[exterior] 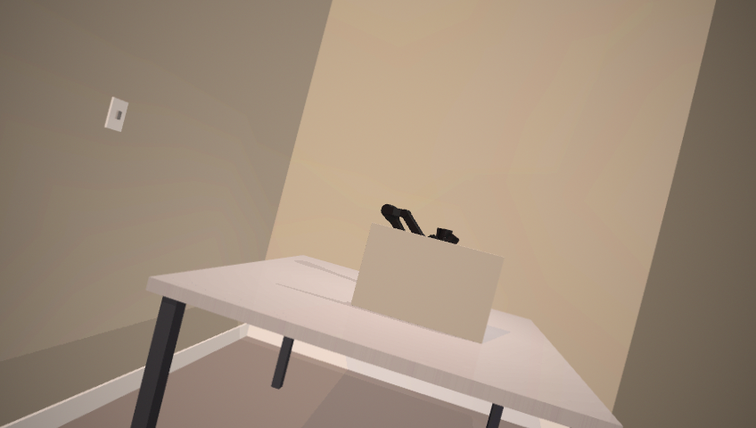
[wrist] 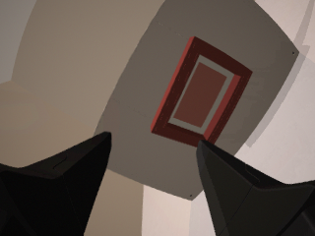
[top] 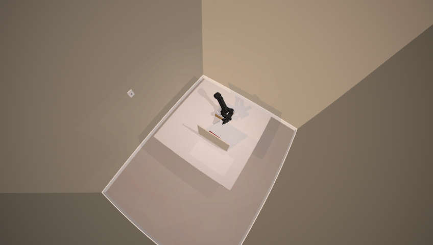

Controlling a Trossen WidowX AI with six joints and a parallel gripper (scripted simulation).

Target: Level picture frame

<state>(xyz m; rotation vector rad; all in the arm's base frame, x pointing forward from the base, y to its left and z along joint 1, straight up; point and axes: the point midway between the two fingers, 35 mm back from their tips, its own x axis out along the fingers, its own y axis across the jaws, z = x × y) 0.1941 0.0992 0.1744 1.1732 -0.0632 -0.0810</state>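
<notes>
Apart: red picture frame (top: 214,133) (wrist: 170,90) on panel (top: 213,138) (exterior: 427,283) (wrist: 133,84), beyond gripper (top: 225,121) (wrist: 156,144); fingers spread, nothing grasped.

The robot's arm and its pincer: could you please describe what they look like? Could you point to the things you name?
The arm (top: 223,103) (exterior: 414,222) is black throughout, with slim, straight links and a rounded, bulky joint at its bend. The pincer (wrist: 156,144) has two dark, wedge-shaped fingers with flat facets, tapering to blunt tips, and thin lines on their surfaces. I can make out no cables or lettering.
</notes>
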